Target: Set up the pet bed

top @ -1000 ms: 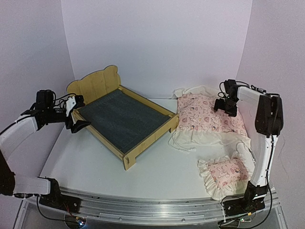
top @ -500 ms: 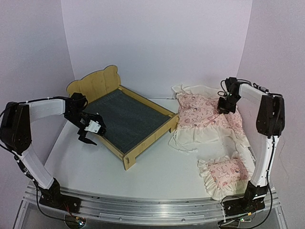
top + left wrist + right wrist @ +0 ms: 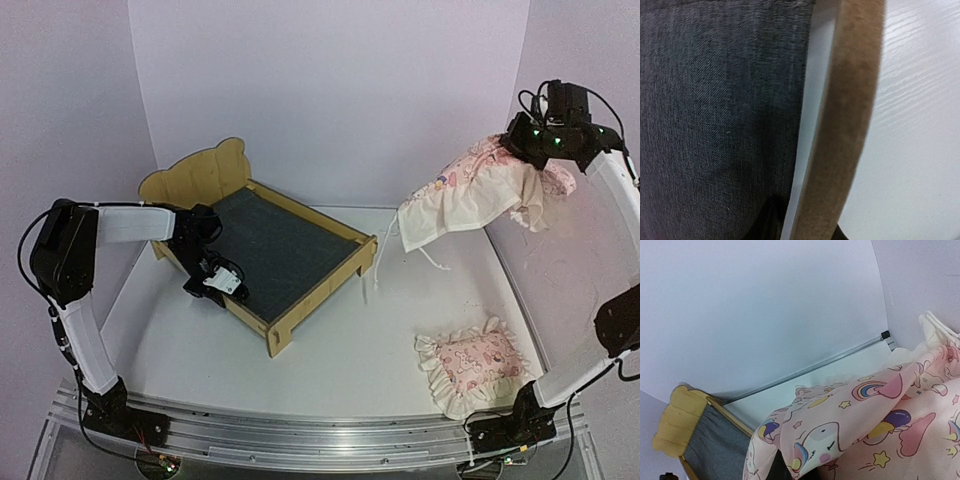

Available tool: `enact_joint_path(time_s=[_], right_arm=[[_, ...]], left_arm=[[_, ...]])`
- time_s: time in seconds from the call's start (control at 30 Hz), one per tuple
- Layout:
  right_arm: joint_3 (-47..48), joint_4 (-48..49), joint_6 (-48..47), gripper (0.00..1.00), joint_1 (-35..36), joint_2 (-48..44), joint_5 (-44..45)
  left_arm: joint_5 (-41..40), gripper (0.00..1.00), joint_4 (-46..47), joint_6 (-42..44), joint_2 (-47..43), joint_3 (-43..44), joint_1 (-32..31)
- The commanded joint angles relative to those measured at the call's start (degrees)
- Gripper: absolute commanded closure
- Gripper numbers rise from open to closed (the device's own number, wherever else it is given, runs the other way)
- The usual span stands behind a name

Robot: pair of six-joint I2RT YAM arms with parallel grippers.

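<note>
Top view, nearest first. The small ruffled pillow (image 3: 470, 365) lies flat at the lower right, close to the right arm's base and the table's front edge. To its left you have a wide open stretch of white table (image 3: 330, 360) running up to the foot of the pet bed (image 3: 280, 250).

The pet bed sits left of centre, skewed. Its foot end points toward lower centre and its bear-ear headboard (image 3: 200, 175) toward the upper left, near the left wall.

Your left gripper (image 3: 218, 280) is down at the bed's left side rail (image 3: 840, 125), about midway along. In the left wrist view the rail's top edge runs between the dark fingers (image 3: 767, 225), one against the inner face and a sliver of the other against the outer face. The jaws are drawn in and closing around the rail. Only a narrow strip of table is free between that rail and the left wall.

Your right gripper (image 3: 527, 138) is high at the upper right, pinched fully closed on the pink printed blanket. The blanket hangs off the table, draping down and to the left. Its lowest corner and loose strings dangle just beside the bed's right corner. You cannot tell whether they touch. The table under the blanket is open to the back wall (image 3: 330, 90).
</note>
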Motion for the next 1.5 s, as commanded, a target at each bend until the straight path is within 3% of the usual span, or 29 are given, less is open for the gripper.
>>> enact_joint_path(time_s=[0.0, 0.07, 0.4, 0.47, 0.57, 0.63, 0.77, 0.97, 1.1, 1.3, 1.37, 1.43, 1.47], right_arm=[[-2.67, 7.29, 6.25, 1.00, 2.31, -2.99, -2.11], [-3.79, 10.32, 7.40, 1.00, 3.97, -4.25, -2.32], [-0.08, 14.19, 5.38, 1.00, 13.02, -1.16, -1.77], [0.15, 14.70, 5.30, 1.00, 14.12, -0.41, -1.93], [0.13, 15.55, 5.67, 1.00, 15.99, 0.71, -2.26], [0.35, 16.14, 6.01, 1.00, 17.67, 1.58, -2.35], [0.46, 17.68, 6.62, 1.00, 22.19, 3.50, -2.08], [-0.88, 20.35, 6.76, 1.00, 30.67, 7.01, 1.41], [-0.17, 21.96, 7.62, 1.00, 37.70, 12.34, 2.27], [-1.42, 21.96, 11.65, 1.00, 44.40, 19.96, -0.86], [-5.86, 21.21, 14.33, 0.91, 44.40, 20.29, -2.51], [-8.67, 17.41, 13.69, 0.58, 44.41, 19.83, -2.31], [-8.82, 14.69, 12.32, 0.49, 44.41, 19.50, -1.41]], left_arm=[[2.77, 0.92, -7.40, -15.43, 0.06, 5.38, -6.23], [5.88, 0.98, -8.83, -22.11, 0.48, 7.35, -10.11], [14.07, 0.97, -3.60, -47.72, 5.90, 13.97, -26.42], [15.76, 0.87, -2.88, -49.77, 6.53, 14.70, -27.56], [20.03, 0.59, -2.69, -52.26, 5.74, 16.08, -27.83], [21.72, 0.46, -3.06, -54.11, 4.19, 17.98, -27.77], [22.24, 0.36, -3.33, -57.19, -1.30, 22.70, -25.71], [29.79, 0.14, -0.54, -58.44, -13.72, 23.76, -14.72], [24.95, 0.03, 2.82, -57.84, -20.96, 19.58, -10.45], [14.66, 0.01, 5.42, -58.83, -24.03, 11.68, -5.48], [11.26, 0.01, 3.62, -57.04, -23.94, 8.89, -5.33], [8.67, 0.01, 0.71, -54.45, -23.84, 5.56, -5.35], [7.69, 0.01, -0.44, -53.51, -23.79, 4.35, -5.35]])
